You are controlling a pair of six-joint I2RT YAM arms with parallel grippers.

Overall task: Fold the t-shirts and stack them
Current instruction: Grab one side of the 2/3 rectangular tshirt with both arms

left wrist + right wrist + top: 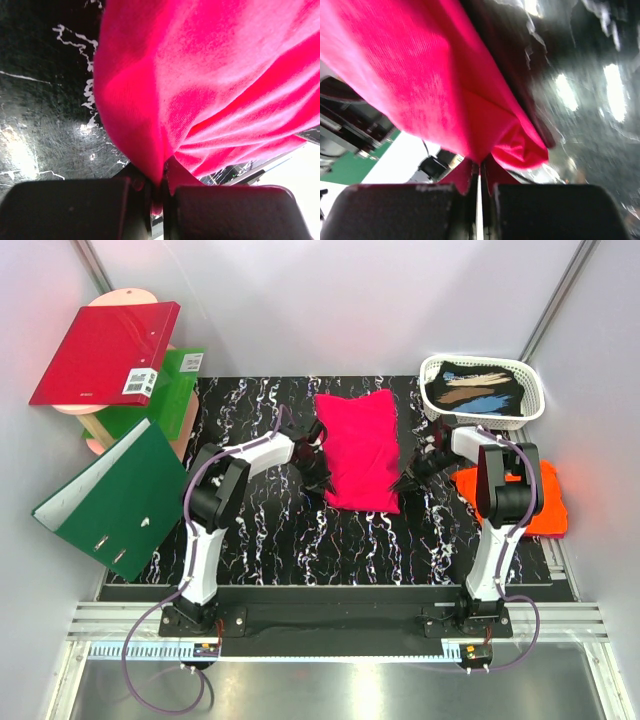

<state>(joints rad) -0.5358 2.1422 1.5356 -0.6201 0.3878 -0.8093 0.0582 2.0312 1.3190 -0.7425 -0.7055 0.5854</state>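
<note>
Lying folded into a plump rectangle at the middle of the black, white-veined table (270,540), the pink shirt (360,445) is pinched at both near corners. The left gripper (320,478) has its jaws closed on the near left corner, the right gripper (405,480) on the near right one.

Only the overhead view gives that layout. It also shows the orange shirt (552,498) lying crumpled at the right edge of the table, partly hidden behind the right arm and well apart from the pink one. A white lattice basket (432,375) holding dark patterned cloth sits at the far right. A red binder (100,355) and a green binder (110,505) are at the left.

The wrist views show what the overhead one cannot: black fingers (70,210) pressed together with a wedge of fabric caught between them, the cloth bunching into soft folds above the pinch. Close up, the knit is fine and matte, while the table under it is glossy and throws back spots of light.
</note>
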